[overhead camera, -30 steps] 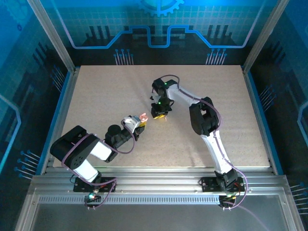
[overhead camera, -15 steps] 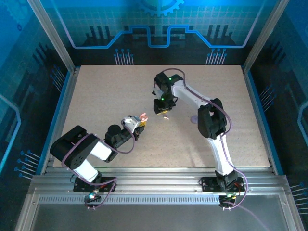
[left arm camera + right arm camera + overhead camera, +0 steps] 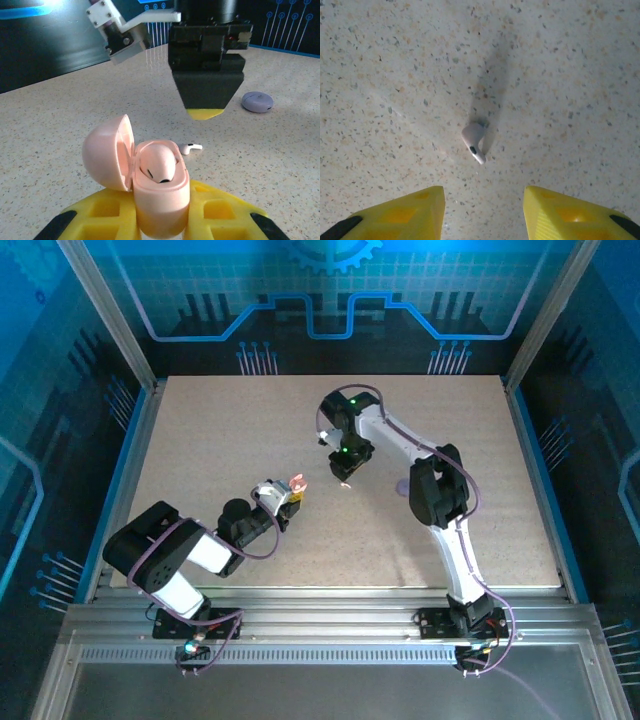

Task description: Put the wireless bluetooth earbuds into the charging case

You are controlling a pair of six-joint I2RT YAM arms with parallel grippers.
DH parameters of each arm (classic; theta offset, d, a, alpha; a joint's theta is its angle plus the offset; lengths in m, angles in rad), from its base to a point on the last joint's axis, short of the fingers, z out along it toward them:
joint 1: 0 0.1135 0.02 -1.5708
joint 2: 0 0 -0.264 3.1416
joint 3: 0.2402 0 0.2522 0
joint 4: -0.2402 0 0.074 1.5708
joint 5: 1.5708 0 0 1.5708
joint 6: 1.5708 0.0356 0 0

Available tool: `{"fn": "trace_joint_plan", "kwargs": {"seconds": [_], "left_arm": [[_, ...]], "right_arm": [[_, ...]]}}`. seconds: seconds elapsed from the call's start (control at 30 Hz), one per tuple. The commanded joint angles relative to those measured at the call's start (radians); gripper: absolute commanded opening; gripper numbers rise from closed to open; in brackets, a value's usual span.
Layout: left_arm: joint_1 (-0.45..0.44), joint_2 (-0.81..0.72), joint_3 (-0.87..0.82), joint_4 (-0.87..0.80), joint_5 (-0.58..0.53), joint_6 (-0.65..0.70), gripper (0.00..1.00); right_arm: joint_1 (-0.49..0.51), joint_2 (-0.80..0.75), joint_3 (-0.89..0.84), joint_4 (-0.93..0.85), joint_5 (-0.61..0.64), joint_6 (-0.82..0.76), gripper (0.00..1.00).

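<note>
Speckled desk (image 3: 200,460): our left tool (image 3: 162,216) clamps the open case (image 3: 161,187); our right tool (image 3: 483,210), fingers apart, hovers over an earbud (image 3: 473,141). Pickup step, we reckon: lower, then pinch.

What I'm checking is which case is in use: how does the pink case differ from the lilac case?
The pink case is hinged open; the lilac case is shut. The pink case stands upright, pinched between the left fingers; the lilac case lies flat on the table, nothing touching it. The pink case shows an earbud seated inside; the lilac case hides its inside. Both are small rounded shells.
</note>
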Motion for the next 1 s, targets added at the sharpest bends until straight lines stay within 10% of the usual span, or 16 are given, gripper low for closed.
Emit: {"fn": "trace_joint_plan", "kwargs": {"seconds": [0.0,0.97], "left_arm": [[0.006,-0.017,0.006,0.019,0.02,0.015,0.15],[0.006,-0.014,-0.005,0.016,0.016,0.02,0.16]], "right_arm": [[-0.002,0.059,0.057,-0.048,-0.034,-0.059,0.47],[0.002,0.143,0.037,-0.021,-0.074,-0.062,0.39]]}}
